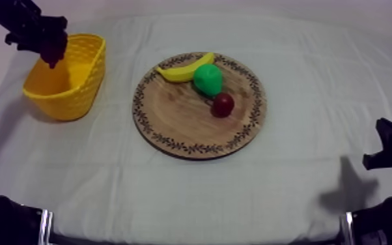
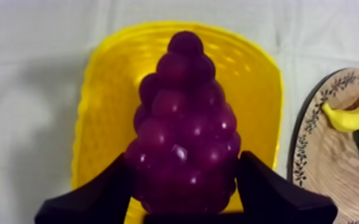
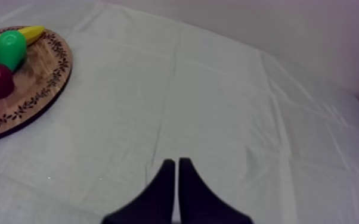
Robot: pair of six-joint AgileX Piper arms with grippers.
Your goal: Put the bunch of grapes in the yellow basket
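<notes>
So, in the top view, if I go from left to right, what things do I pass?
Yellow basket → round wooden board → right pincer. The left pincer holding the bunch of grapes hangs over the basket, and the fruit on the board overlap, so I left those out.

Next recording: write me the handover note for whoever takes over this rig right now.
Left gripper: shut on the bunch of grapes, holding it over the opening of the yellow basket.
Right gripper: shut on nothing, well above the bare cloth at its own side.
Wooden board: holds the banana, pear and small red fruit.
Done: grapes are off the board and carried to the basket.
Left: lower if needed, open the left gripper so the grapes drop in, then pull the arm away.
</notes>
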